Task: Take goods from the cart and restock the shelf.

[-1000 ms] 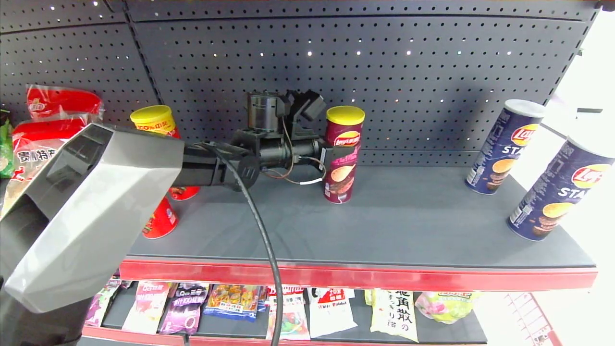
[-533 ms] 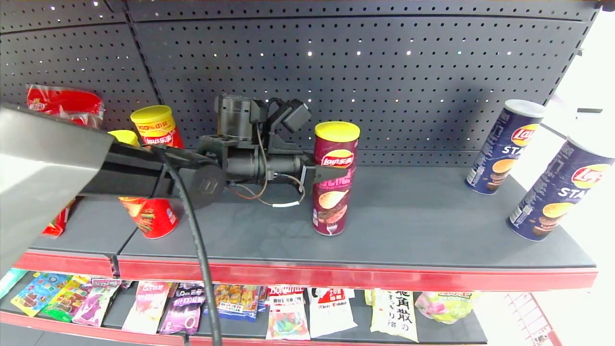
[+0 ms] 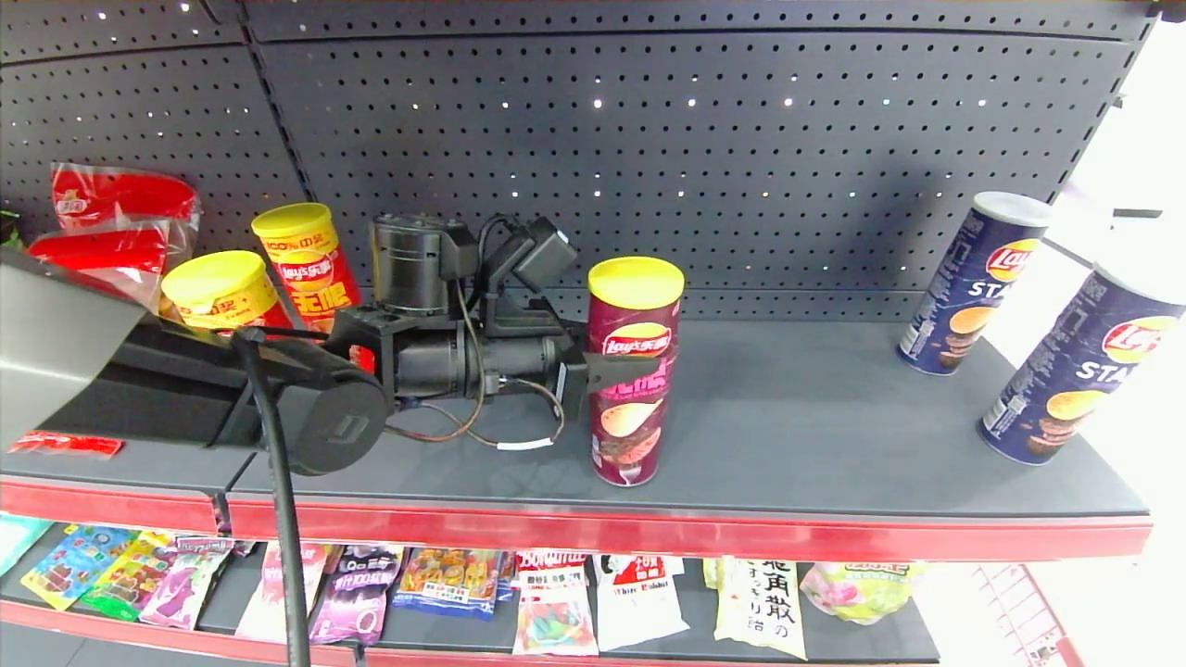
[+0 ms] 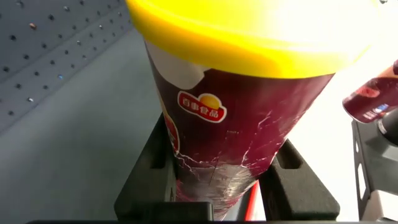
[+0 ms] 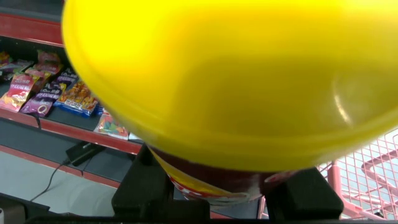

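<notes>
Maroon chip can [image 3: 637, 421] with a yellow lid stands upright between the fingers of the left pincer [image 3: 632, 369], which is closed on its mid-body. The base appears to rest on the shelf [image 3: 815, 435], close to the red front lip [image 3: 686, 534] below the pincer. I judge the step to be the set-down. Confirm the base sits flat, then part the fingers evenly and draw straight back along the arm's line, so neither finger tips the tall can. Beside the pincer's wrist stand red cans [image 3: 310, 259]; the arm should stay off them. The right pincer [image 5: 224, 190] is clamped on another yellow-lidded can [image 5: 230, 81], likely next.
</notes>
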Robot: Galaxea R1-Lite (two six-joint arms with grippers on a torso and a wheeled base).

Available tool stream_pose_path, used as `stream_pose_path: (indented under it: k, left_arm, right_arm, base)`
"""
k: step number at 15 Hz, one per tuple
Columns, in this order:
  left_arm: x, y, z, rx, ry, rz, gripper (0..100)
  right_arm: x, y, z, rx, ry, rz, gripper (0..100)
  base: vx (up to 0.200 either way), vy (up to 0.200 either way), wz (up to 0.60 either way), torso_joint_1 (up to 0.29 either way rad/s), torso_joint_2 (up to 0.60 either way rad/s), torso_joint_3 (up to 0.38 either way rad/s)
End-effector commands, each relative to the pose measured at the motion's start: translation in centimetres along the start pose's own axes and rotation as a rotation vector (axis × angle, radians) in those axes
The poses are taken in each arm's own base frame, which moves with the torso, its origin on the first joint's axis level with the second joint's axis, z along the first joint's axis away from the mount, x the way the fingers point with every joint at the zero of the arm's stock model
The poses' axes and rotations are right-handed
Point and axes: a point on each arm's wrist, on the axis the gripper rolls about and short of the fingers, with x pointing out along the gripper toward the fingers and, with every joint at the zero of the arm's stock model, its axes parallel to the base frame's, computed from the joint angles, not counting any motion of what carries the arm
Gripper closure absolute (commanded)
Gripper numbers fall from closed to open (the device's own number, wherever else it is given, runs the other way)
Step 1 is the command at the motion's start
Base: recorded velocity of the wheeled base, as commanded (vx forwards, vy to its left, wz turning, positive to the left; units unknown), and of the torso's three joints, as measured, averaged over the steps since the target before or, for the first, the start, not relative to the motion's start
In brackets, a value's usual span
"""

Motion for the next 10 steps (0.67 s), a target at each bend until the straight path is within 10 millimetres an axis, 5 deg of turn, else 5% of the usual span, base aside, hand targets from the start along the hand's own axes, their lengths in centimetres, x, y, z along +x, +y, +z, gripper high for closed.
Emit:
stream_pose_path:
  k: [1, 10]
  left_arm:
    - [0.02, -0.45, 0.07, 0.002, 0.001, -0.009, 100]
    - [-0.17, -0.86, -0.24, 0.021, 0.013, -0.015, 100]
  right_arm:
    - [-0.01, 0.00, 0.00, 0.000, -0.001, 0.001, 100]
    - [-0.01, 0.00, 0.00, -0.002, -0.001, 0.001, 100]
  base:
    - [0.000, 0.000, 0.00, 0.000, 0.00, 0.000]
    - [0.000, 0.000, 0.00, 0.000, 0.00, 0.000]
